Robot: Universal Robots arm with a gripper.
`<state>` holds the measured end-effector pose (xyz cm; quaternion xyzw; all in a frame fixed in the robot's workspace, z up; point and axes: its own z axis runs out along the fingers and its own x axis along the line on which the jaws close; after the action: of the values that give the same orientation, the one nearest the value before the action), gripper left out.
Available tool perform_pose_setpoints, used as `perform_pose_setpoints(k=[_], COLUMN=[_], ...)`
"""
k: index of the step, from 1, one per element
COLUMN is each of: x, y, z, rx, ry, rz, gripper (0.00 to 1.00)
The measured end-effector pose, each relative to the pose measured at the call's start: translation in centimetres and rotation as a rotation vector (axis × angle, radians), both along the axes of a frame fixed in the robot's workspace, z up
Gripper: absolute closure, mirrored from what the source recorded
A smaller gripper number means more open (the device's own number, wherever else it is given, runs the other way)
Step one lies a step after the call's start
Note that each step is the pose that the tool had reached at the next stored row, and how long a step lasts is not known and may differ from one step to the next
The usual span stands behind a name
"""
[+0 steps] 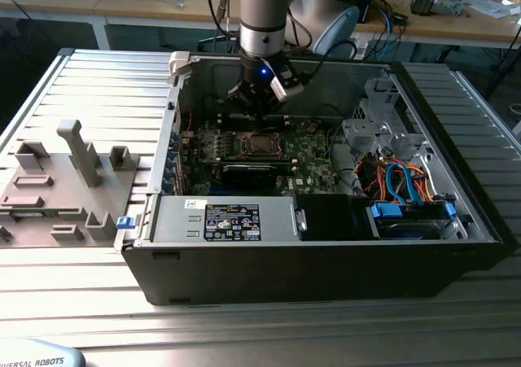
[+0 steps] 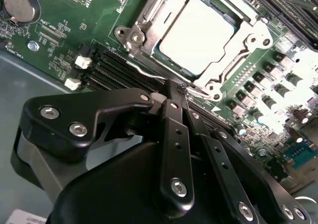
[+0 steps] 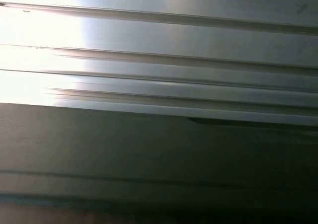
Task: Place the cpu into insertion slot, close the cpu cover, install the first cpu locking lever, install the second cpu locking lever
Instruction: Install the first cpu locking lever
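Open computer cases [image 1: 326, 245]: one is lying on the ribbed table [image 1: 244, 334].
Green boards [image 1: 309, 168]: one is sitting inside.
CPUs [image 2: 196, 35]: one is resting in the socket.
CPU covers [image 2: 149, 33]: one is framing it.
Coin cells [image 2: 19, 6]: one is showing, at ten o'clock.
Grippers [image 2: 179, 92]: one is hovering.

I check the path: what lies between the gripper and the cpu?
In the second wrist view, a thin wire locking lever and the cpu cover frame edge lie between gripper and cpu.
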<state>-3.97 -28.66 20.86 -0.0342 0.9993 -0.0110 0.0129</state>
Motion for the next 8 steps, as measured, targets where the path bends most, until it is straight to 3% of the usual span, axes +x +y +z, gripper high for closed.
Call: perform_pose_setpoints(k=[8], x=[0.8], y=[0.0], z=[-0.29], rx=[0.0001], ry=[0.0004], rz=[0.0], gripper=[0.89])
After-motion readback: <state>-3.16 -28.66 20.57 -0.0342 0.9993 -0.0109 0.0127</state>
